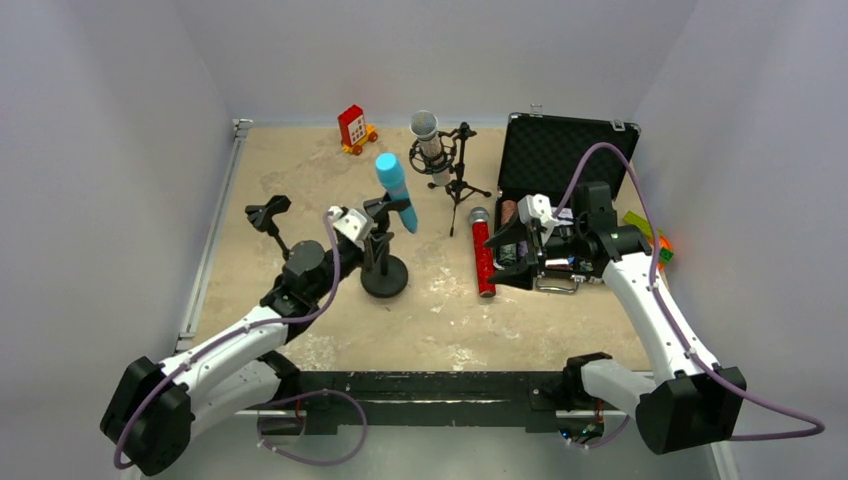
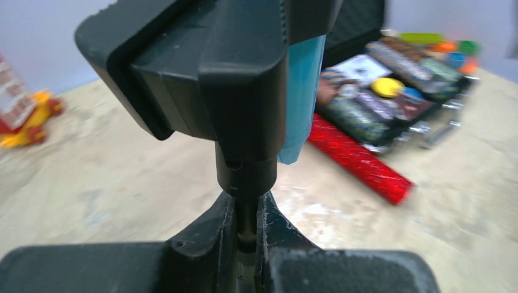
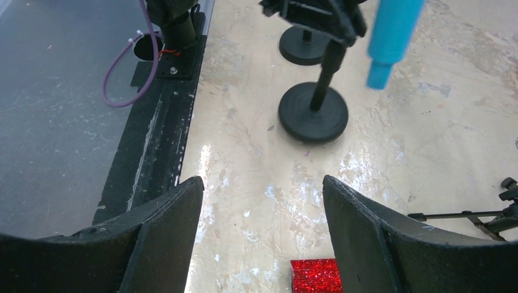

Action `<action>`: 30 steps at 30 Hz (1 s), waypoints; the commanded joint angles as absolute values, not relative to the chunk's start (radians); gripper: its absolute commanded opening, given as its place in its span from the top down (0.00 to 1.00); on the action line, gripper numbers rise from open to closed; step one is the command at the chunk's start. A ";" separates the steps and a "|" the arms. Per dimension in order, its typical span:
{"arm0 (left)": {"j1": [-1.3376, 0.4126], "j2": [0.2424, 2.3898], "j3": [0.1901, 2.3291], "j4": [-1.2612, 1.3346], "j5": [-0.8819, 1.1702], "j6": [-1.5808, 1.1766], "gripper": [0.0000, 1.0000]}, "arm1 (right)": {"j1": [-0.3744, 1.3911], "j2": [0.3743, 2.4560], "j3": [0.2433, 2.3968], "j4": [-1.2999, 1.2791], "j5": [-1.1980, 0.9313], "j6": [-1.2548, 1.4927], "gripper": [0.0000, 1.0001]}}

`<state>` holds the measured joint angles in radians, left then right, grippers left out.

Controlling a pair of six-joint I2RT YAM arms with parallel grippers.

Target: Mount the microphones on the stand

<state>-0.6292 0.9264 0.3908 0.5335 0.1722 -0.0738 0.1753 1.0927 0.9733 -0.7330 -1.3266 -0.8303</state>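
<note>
Fingers on your left [image 2: 201,244] clench the stand's post [image 2: 246,174], blue microphone [image 2: 302,91] clipped just above them; your right fingers [image 3: 159,232] hang released over one end of the red microphone [image 3: 314,274] on the counter [image 3: 256,152].

silver mic [image 1: 425,130]: head-up in tripod mount [image 1: 457,178] | blue mic [image 1: 394,190]: tilted, clipped in round-base stand [image 1: 384,276] | red mic [image 1: 483,255]: lying flat

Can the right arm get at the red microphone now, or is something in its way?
Probably yes. The right gripper is open and hangs close to the red microphone, which lies bare on the table with nothing on it. Only the open case beside it may crowd one finger.
</note>
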 commanded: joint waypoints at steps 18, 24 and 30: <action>-0.509 1.459 0.866 0.923 -0.345 -0.051 1.00 | 0.135 1.082 0.969 -0.722 -1.353 -0.837 0.25; -0.500 1.598 0.959 0.931 -0.333 -0.090 1.00 | 0.123 1.077 0.968 -0.724 -1.360 -0.838 0.25; -0.499 1.658 0.949 0.930 -0.328 -0.133 1.00 | 0.117 1.077 0.968 -0.726 -1.364 -0.840 0.25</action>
<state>-0.5041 1.6604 0.9077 0.7834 -0.3332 -0.0807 0.1230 1.0924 0.9730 -0.7334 -1.3277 -0.8310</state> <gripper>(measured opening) 0.132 0.746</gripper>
